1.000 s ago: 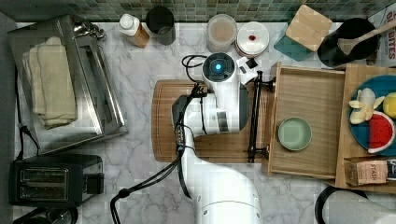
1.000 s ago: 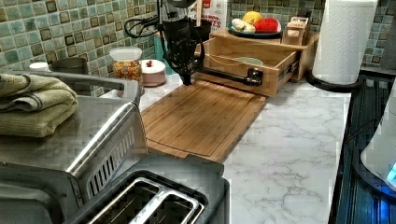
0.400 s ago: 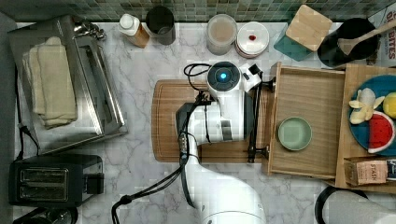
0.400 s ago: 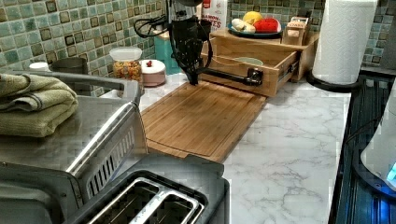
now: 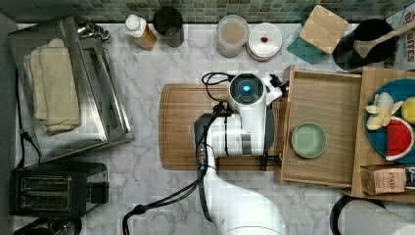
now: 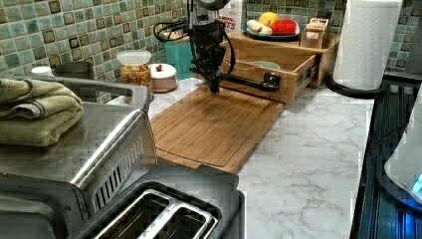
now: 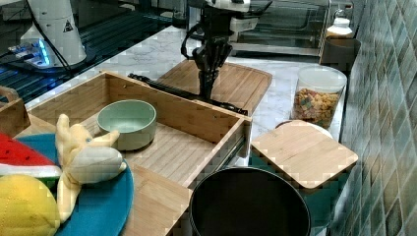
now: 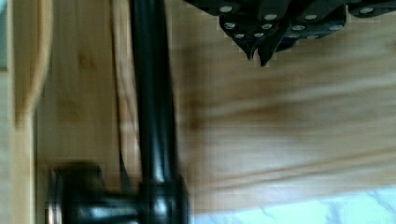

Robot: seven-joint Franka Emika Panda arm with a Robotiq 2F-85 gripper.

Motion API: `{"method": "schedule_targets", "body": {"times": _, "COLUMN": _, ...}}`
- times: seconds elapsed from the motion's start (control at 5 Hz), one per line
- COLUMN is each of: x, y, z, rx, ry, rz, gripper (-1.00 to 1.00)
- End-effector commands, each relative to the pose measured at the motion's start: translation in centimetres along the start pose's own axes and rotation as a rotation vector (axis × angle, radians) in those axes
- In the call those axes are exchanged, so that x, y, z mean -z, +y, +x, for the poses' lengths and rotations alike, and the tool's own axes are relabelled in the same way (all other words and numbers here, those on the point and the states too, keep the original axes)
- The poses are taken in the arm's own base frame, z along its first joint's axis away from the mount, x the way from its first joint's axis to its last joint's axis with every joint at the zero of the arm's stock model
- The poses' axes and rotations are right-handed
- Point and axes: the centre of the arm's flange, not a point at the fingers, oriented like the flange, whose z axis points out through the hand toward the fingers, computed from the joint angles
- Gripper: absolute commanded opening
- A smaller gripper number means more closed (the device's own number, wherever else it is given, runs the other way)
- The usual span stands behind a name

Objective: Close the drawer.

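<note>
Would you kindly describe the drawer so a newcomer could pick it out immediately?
Start at the wooden cutting board on the marble counter; in the top view, the drawer stands open against its right edge. It is a shallow light-wood box with a black bar handle, and it alone holds a pale green bowl.

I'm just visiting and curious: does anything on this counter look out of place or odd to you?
Nothing is spilled or broken. The one thing that stands out is the drawer: it is pulled far out over the counter, with a green bowl sitting inside. The pincer hangs shut above the cutting board, close to the drawer's black handle bar.
</note>
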Motion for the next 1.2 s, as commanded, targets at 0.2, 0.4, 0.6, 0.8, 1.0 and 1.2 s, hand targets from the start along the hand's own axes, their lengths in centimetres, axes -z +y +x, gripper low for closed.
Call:
{"method": "schedule_targets", "body": {"times": 0.2, "x": 3.5, "y": 10.0, "z": 2.3, "rx": 0.074, "ry": 0.072, "rz": 0.005, "gripper": -1.00}}
{"method": "schedule_targets", "body": {"times": 0.4, "x": 2.7, "y": 13.9, "z": 3.3, "rx": 0.105, "ry": 0.084, "rz": 0.011, "gripper": -1.00}}
{"method": "schedule_targets", "body": {"times": 0.6, "x": 2.2, "y": 18.4, "z": 4.5, "rx": 0.093, "ry": 0.064, "rz": 0.029, "gripper": -1.00}}
{"method": "schedule_targets", "body": {"times": 0.8, "x": 1.6, "y": 23.2, "z": 5.2, "rx": 0.076, "ry": 0.068, "rz": 0.042, "gripper": -1.00}}
{"method": "schedule_targets", "body": {"times": 1.0, "x": 1.5, "y": 27.2, "z": 4.8, "rx": 0.043, "ry": 0.098, "rz": 0.043, "gripper": -1.00}}
{"method": "schedule_targets", "body": {"times": 1.2, "x": 0.4, "y": 31.7, "z": 4.0, "rx": 0.080, "ry": 0.173, "rz": 0.048, "gripper": -1.00}}
